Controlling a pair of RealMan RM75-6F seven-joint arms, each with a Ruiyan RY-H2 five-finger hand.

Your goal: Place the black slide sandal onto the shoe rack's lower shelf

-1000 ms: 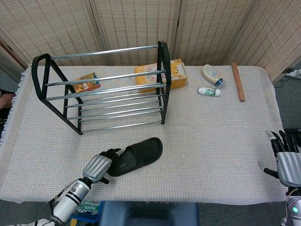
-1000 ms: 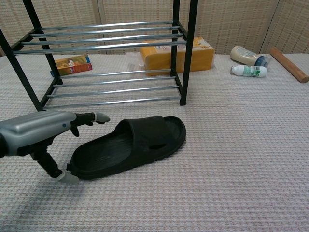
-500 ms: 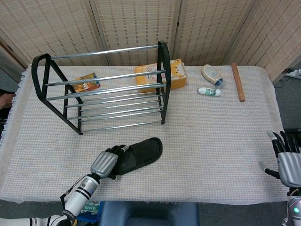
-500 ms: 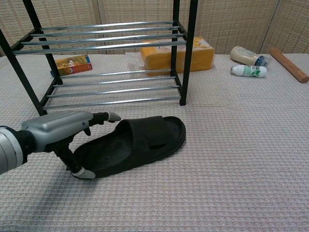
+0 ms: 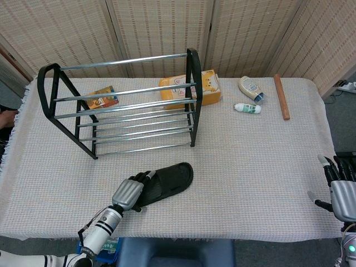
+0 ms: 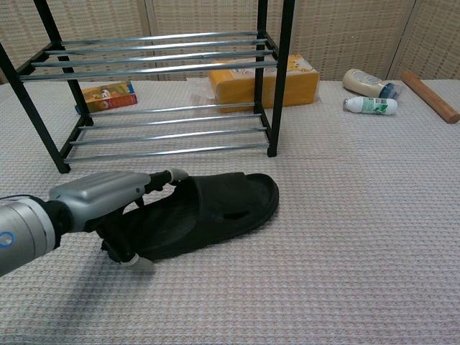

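Note:
The black slide sandal (image 5: 171, 179) (image 6: 219, 207) lies on the woven cloth in front of the shoe rack (image 5: 192, 83) (image 6: 277, 79), toe pointing right. My left hand (image 5: 129, 192) (image 6: 99, 199) grips its heel end across the width, fingers over the far edge and thumb at the near edge. The heel is hidden under the hand. The rack's lower shelf (image 5: 142, 137) (image 6: 172, 135) of metal bars stands bare just behind the sandal. My right hand (image 5: 340, 190) hangs off the table's right edge, fingers spread, holding nothing.
Behind the rack lie a yellow box (image 5: 209, 87) (image 6: 298, 83) and a small orange packet (image 5: 103, 98) (image 6: 108, 95). At the back right are a squat bottle (image 5: 250, 87), a small white bottle (image 5: 247, 108) and a wooden stick (image 5: 282, 97).
My left hand has slid right from beside the heel onto it and closed across it. The sandal has shifted slightly right. The right hand has barely moved.

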